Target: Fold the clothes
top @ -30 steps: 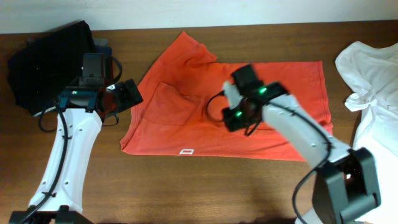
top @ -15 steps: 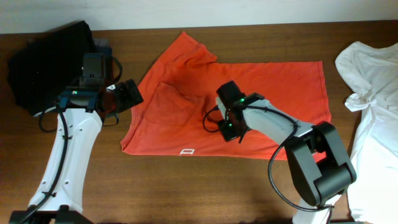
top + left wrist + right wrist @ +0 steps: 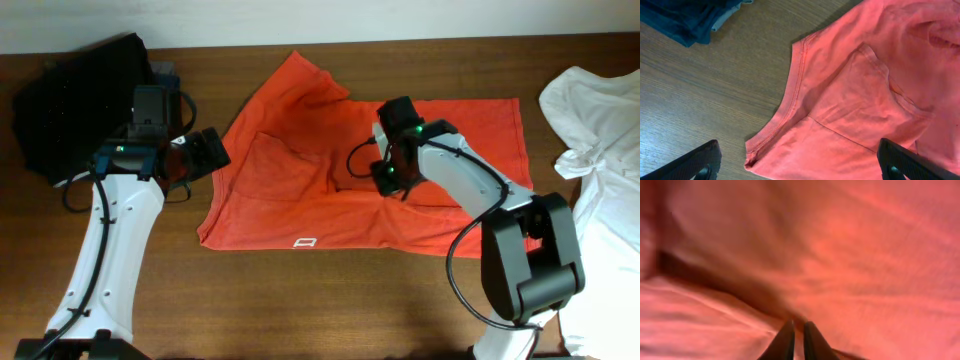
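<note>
The red-orange T-shirt point(image 3: 300, 200) lies spread on the table, wrinkled, with a sleeve folded in at its left and a small white label at the near hem. My right gripper point(image 3: 388, 178) is down on the middle of the shirt. In the right wrist view its jaws point(image 3: 797, 326) are nearly together with a pinch of red fabric point(image 3: 865, 240) between them. My left gripper point(image 3: 205, 155) is open and empty, hovering over the shirt's left edge. The left wrist view shows the sleeve and hem point(image 3: 865, 100) between its wide-apart fingertips point(image 3: 707, 155).
A dark folded pile point(image 3: 75, 90) lies at the back left and also shows in the left wrist view point(image 3: 685, 20). A white garment point(image 3: 600, 130) lies along the right edge. Bare wooden table point(image 3: 300, 300) runs along the front.
My right gripper went left and nearer over the shirt, then came back right and farther, pulling fabric with it. The left arm has not moved.
</note>
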Robot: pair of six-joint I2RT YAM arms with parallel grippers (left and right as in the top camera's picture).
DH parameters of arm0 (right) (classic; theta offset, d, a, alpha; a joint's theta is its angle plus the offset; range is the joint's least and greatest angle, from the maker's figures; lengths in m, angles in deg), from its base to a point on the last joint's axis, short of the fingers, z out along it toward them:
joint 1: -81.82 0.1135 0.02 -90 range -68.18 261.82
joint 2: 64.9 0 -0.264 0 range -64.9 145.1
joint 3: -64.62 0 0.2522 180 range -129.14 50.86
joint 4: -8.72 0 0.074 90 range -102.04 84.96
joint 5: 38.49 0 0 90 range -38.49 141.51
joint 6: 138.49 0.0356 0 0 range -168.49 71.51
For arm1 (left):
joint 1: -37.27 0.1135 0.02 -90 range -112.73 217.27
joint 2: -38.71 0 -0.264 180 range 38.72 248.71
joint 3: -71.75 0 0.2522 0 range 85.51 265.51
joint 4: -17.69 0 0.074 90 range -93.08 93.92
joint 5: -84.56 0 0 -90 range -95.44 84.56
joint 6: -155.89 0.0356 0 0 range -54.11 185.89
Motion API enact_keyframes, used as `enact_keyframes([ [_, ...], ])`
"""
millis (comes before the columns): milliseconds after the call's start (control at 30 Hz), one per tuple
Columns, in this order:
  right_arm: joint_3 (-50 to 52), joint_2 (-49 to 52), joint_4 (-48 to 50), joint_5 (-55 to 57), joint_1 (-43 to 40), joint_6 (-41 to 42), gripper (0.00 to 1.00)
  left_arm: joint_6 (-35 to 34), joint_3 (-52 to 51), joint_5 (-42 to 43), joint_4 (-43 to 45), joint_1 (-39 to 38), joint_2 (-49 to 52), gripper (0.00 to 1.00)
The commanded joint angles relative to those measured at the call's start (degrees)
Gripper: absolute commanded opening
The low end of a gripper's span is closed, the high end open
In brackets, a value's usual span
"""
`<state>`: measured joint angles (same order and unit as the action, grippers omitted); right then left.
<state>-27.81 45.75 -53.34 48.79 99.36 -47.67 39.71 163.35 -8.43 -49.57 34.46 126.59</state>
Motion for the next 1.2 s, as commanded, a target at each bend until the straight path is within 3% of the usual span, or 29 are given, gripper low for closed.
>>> enact_keyframes([
  [0,-9.90,-0.68,-12.02,-7.45,-0.35,-0.15,0.13,0.07,-0.11,0.42,0.02,0.35,0.37,0.99],
  [100,-5.99,-0.63,-18.14,-2.75,-0.37,2.60,0.14,0.07,-0.11,0.42,0.02,0.35,0.37,0.99],
  [233,4.57,-0.63,-8.83,2.14,-0.42,4.13,0.13,0.07,-0.11,0.42,0.02,0.35,0.37,0.99],
  [333,4.66,-0.61,-5.31,10.14,-1.05,7.87,0.17,0.07,-0.11,0.42,0.02,0.35,0.37,0.99],
  [533,4.22,-0.63,2.95,6.54,-10.45,9.07,0.20,0.07,-0.11,0.42,0.02,0.35,0.37,0.99],
  [600,-0.68,-0.70,-1.40,1.46,-13.57,8.48,0.20,0.07,-0.13,0.42,0.02,0.35,0.37,0.99],
  [667,-9.46,-0.70,-13.40,0.35,-15.82,8.55,0.20,0.07,-0.11,0.44,0.02,0.35,0.37,0.99],
  [733,-9.35,-0.63,-19.52,0.44,-16.96,9.16,0.19,0.07,-0.13,0.42,0.02,0.35,0.37,1.00],
  [800,-4.68,-0.63,-19.23,0.13,-17.62,9.18,0.19,0.07,-0.11,0.42,0.02,0.35,0.37,0.99],
  [833,-1.90,-0.63,-19.15,0.48,-17.62,10.10,0.10,0.07,-0.11,0.44,0.02,0.35,0.37,0.99],
  [867,2.25,-0.63,-17.66,5.79,-18.25,16.61,0.04,0.07,-0.11,0.42,0.02,0.35,0.37,0.99],
  [967,7.17,-0.63,-16.02,8.76,-24.02,22.23,0.04,0.07,-0.13,0.44,0.02,0.35,0.37,0.99],
  [1167,8.70,-0.63,-12.17,10.36,-37.42,22.01,0.04,0.07,-0.11,0.42,0.02,0.35,0.37,0.99],
])
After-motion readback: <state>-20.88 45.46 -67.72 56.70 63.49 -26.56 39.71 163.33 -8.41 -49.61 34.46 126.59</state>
